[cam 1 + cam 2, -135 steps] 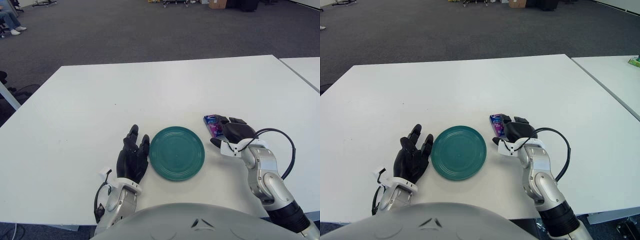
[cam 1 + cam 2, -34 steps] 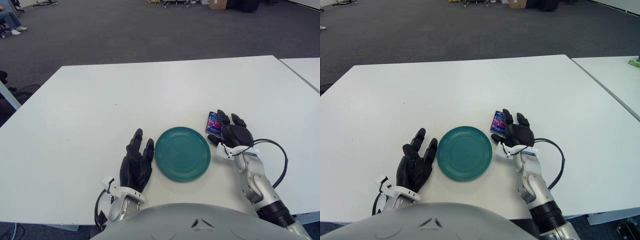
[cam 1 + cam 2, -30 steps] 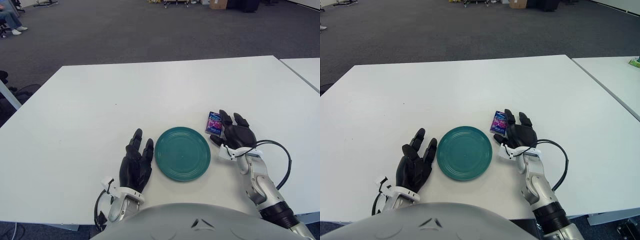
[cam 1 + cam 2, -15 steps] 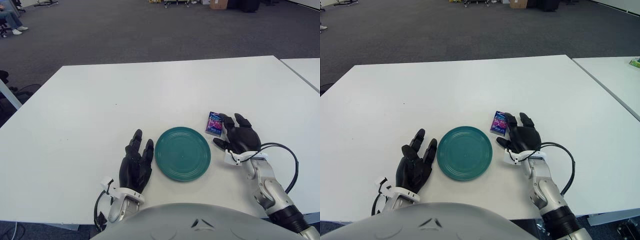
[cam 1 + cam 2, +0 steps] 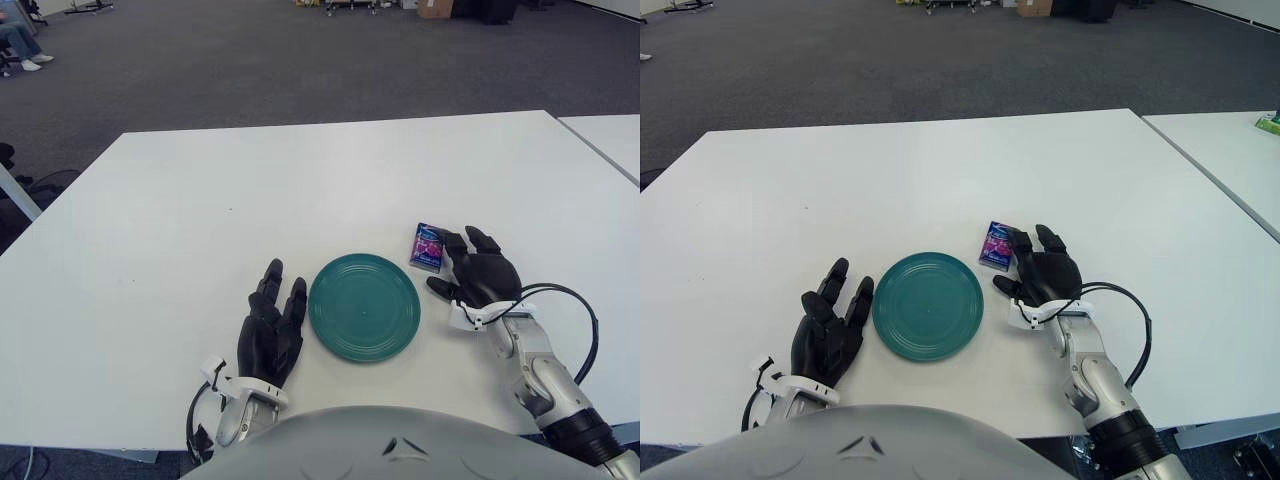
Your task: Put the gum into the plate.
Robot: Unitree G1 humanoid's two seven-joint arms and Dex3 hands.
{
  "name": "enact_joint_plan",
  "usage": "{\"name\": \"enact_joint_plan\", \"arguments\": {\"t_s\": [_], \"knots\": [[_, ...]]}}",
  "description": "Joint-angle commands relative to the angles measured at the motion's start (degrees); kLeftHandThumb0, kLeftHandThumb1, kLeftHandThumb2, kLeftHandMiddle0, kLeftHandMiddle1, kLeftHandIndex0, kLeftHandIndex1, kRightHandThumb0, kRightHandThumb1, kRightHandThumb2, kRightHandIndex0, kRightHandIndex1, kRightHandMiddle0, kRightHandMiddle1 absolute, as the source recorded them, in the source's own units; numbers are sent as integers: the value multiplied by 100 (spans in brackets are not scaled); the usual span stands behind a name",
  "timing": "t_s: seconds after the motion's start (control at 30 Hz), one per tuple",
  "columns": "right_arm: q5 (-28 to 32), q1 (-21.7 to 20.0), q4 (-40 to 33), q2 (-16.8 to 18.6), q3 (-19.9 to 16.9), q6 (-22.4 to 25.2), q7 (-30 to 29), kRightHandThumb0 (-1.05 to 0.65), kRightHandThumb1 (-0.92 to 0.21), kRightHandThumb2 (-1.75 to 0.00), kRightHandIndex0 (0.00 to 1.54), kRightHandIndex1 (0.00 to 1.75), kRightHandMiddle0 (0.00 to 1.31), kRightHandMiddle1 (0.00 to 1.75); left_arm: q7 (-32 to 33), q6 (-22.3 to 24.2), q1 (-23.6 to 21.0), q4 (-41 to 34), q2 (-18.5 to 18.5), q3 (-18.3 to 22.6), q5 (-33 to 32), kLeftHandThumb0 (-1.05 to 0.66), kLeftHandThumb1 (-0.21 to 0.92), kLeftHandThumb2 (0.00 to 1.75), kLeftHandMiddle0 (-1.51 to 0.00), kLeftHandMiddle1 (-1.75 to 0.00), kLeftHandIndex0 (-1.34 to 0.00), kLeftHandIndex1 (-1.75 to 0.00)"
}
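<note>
A small purple gum packet (image 5: 427,247) lies flat on the white table (image 5: 300,190), just past the upper right rim of the round teal plate (image 5: 364,307). My right hand (image 5: 480,273) sits right beside the packet on its right, fingers spread, one fingertip at the packet's edge, holding nothing. The plate holds nothing. My left hand (image 5: 271,325) shows to the left of the plate, fingers extended and holding nothing.
A black cable (image 5: 578,320) loops out from my right wrist. A second white table (image 5: 612,135) stands at the far right across a narrow gap. Grey carpet lies beyond the table's far edge.
Over the last second my right hand shifted slightly right and forward beside the packet. Since 4.5 s ago it has turned a little beside the gum. The plate has slid slightly right and the packet has turned a little.
</note>
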Motion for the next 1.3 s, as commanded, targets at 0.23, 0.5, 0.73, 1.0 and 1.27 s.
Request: {"name": "enact_joint_plan", "arguments": {"t_s": [0.23, 0.5, 0.73, 1.0, 1.27], "knots": [[-74, -479, -26, -611, -56, -471, 267, -98, -92, -78, 12, 0, 0, 27, -2, -92, -37, 264, -240, -16, 46, -98, 92, 89, -5, 0, 0, -15], [12, -773, -156, -937, -118, -752, 571, -99, -92, -76, 13, 1, 0, 26, 28, -149, -57, 306, -245, -38, 43, -99, 92, 90, -4, 0, 0, -12], [110, -1022, -222, -1195, -189, -1205, 689, -99, -92, -65, 15, 1, 0, 29, 66, -123, -40, 276, -265, -38, 3, -99, 92, 90, -5, -1, 0, -16], [323, -1621, 66, -1560, -210, -2126, 684, -95, -92, -53, 18, 2, 0, 26, 72, -113, -41, 227, -243, -47, 18, -98, 92, 91, -6, -1, 0, -20], [582, -2472, 815, -1781, -61, -3142, 783, -89, -92, -48, 19, 1, 0, 21, 29, -196, -5, 229, -240, -105, 80, -99, 92, 91, -5, 0, 0, -17]]}}
